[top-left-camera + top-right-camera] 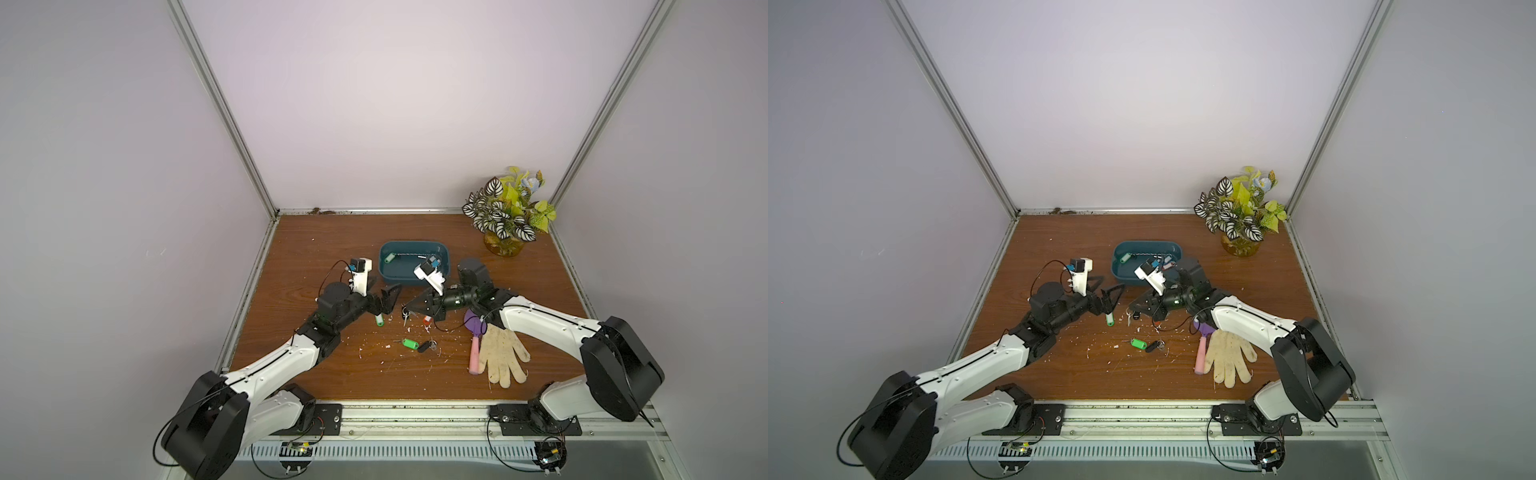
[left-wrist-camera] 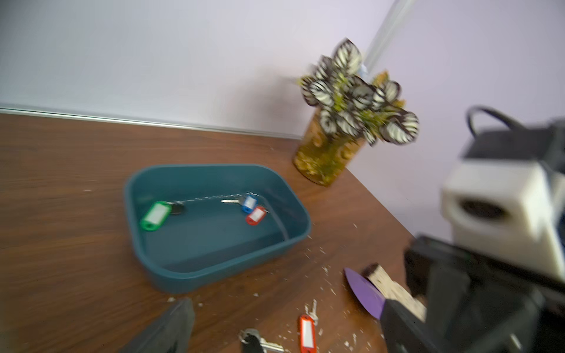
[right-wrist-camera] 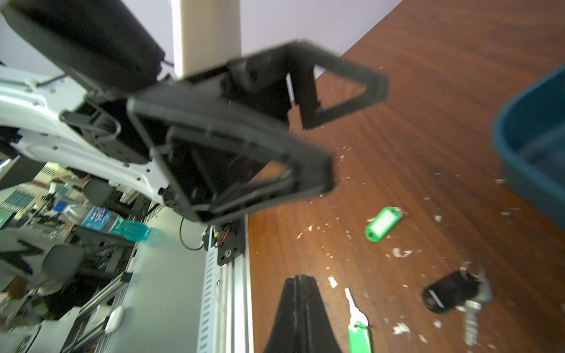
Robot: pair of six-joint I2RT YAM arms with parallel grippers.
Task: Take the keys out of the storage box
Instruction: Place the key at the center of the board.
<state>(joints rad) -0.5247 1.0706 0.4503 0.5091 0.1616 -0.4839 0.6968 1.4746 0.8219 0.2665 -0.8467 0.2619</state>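
Currently three small metal keys with green, blue and red plastic tags (image 2: 155, 215) lie inside the shallow dark teal plastic storage box (image 2: 220, 276). More keys (image 1: 409, 343) rest on the brown wooden table (image 1: 332, 374) beside it. The left gripper (image 1: 1111, 286) gapes wide, and the right gripper (image 3: 301, 279) is clenched.

Potted plant (image 1: 505, 214) stands in the far corner (trowel (image 1: 474, 353) lies beside the glove (image 1: 500, 355), nearer).

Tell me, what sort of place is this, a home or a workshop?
Probably a robotics lab's test booth: the left arm and right arm are bolted to an aluminium rail; pale panels wall in the wood-grain table; a cluttered workroom shows beyond.
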